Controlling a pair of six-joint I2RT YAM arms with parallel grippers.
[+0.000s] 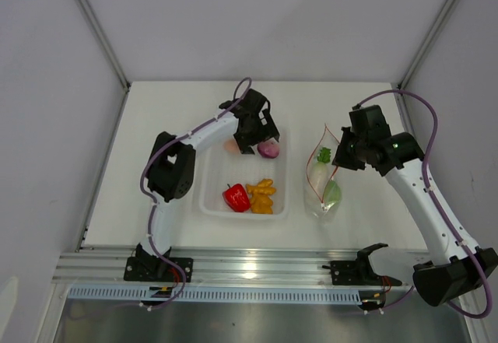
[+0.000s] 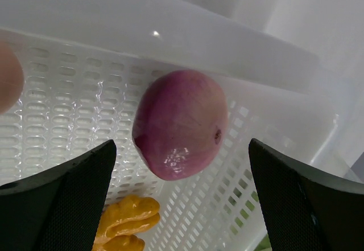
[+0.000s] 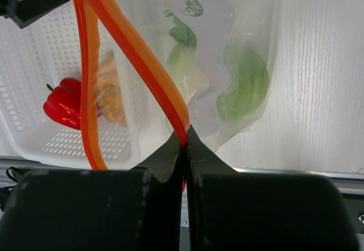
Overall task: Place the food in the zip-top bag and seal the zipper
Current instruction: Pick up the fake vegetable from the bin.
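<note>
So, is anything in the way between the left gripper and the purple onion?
Nothing visible. The open left gripper frames the purple onion, which lies free by the white tray's wall; the orange-yellow piece sits lower, off the path.

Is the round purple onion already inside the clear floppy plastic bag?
No, the round purple onion lies in the white perforated plastic tray.

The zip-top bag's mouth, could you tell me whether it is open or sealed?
Open: the zipper gapes, its two strips meeting only at the mouth's ends; the right pincer pinches just one strip.
</note>
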